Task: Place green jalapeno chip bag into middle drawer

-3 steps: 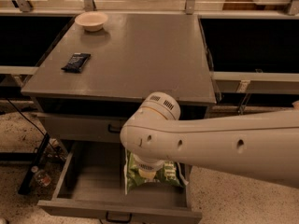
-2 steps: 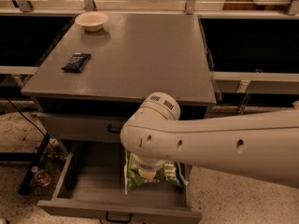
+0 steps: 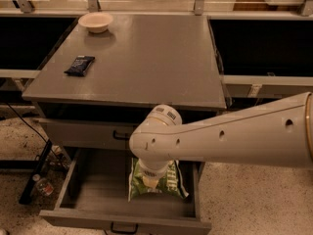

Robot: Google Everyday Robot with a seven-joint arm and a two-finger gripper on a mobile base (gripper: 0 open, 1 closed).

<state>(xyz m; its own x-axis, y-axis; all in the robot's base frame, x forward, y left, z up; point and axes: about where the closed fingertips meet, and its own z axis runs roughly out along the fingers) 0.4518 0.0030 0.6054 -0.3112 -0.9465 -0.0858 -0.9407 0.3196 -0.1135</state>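
Note:
The green jalapeno chip bag (image 3: 168,182) hangs from my gripper, being lowered into the pulled-out middle drawer (image 3: 93,195), over the right side of its grey floor. My white arm (image 3: 230,138) reaches in from the right and bends down over the drawer. My gripper (image 3: 149,180) points straight down at the bag, shut on its top, and my wrist hides most of it. The wrist also covers the bag's upper part. The drawer's front edge with its small black handle (image 3: 122,227) is at the bottom of the view.
The grey cabinet top (image 3: 146,62) holds a small dark-blue packet (image 3: 79,65) at the left and a pale bowl (image 3: 96,22) at the back left. The upper drawer front (image 3: 83,133) is slightly out. A bottle (image 3: 43,186) and cables lie on the floor to the left.

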